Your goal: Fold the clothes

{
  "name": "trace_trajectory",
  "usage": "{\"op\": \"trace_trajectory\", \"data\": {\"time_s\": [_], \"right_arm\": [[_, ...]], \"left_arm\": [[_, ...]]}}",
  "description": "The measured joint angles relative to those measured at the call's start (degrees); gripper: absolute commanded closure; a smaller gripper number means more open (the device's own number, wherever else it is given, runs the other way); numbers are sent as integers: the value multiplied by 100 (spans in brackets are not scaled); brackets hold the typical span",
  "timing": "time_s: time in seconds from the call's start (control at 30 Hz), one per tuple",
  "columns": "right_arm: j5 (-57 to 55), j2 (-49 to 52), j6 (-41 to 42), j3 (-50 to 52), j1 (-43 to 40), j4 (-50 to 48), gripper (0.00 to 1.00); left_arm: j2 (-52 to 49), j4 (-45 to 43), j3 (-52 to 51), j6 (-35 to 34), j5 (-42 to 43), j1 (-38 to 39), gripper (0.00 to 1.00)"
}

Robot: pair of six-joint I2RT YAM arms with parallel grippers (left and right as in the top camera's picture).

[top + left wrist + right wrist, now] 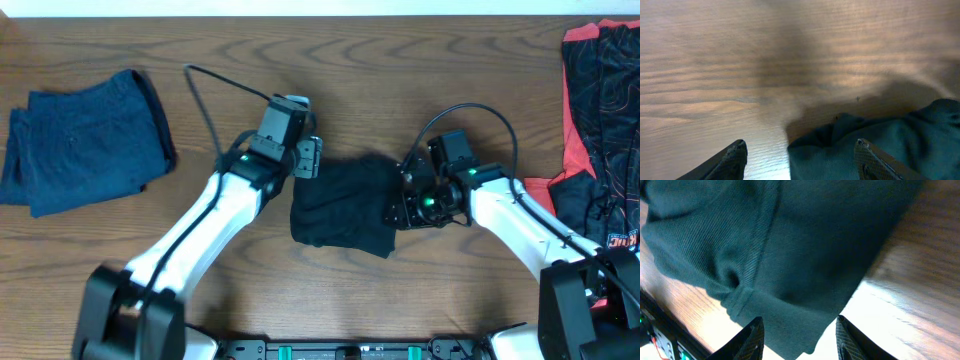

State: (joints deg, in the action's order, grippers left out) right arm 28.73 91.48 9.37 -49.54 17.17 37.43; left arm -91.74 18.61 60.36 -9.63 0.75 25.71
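Lying folded in the middle of the wooden table [350,60] are the black trousers [340,205], a compact dark bundle with a few soft wrinkles. The left pincer [308,157] is hanging just above the upper left corner of this bundle; its two fingers [735,159] are standing apart, and between them only bare wood and the edge of the cloth are showing, so nothing is being held. The right pincer [402,200] is sitting at the right edge of the trousers, also with its fingers [752,337] parted over the hem, and the fabric is lying loose beneath them. A dark blue garment [85,140] is resting folded at the far left of the table, well apart. A red-and-black patterned garment [600,120] is lying at the right edge, near the right arm.
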Motion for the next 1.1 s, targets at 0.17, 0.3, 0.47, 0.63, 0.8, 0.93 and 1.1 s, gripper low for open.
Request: {"op": "trace_trajectory", "data": {"time_s": [0.17,0.3,0.47,0.63,0.8,0.93,1.1], "right_arm": [[-221,0,50,2,337,9,56],[-382,0,118,52,485,4,64],[-485,0,157,284,564,-72,65],[-857,68,160,474,566,-146,68],[-1453,197,170,496,557,-960,68],[-1827,404,133,496,468,-2120,68],[-2131,551,107,485,223,-2774,64]], "left_arm": [[-763,-90,0,160,457,0,30],[-1130,-39,-2,221,638,0,36],[-1207,435,7,234,656,0,37],[-1200,1447,61,223,662,-2,41],[-1198,2509,85,57,682,0,41],[-1200,2830,74,-236,938,-2,41],[-1209,2610,42,-560,1633,-4,40]]}}
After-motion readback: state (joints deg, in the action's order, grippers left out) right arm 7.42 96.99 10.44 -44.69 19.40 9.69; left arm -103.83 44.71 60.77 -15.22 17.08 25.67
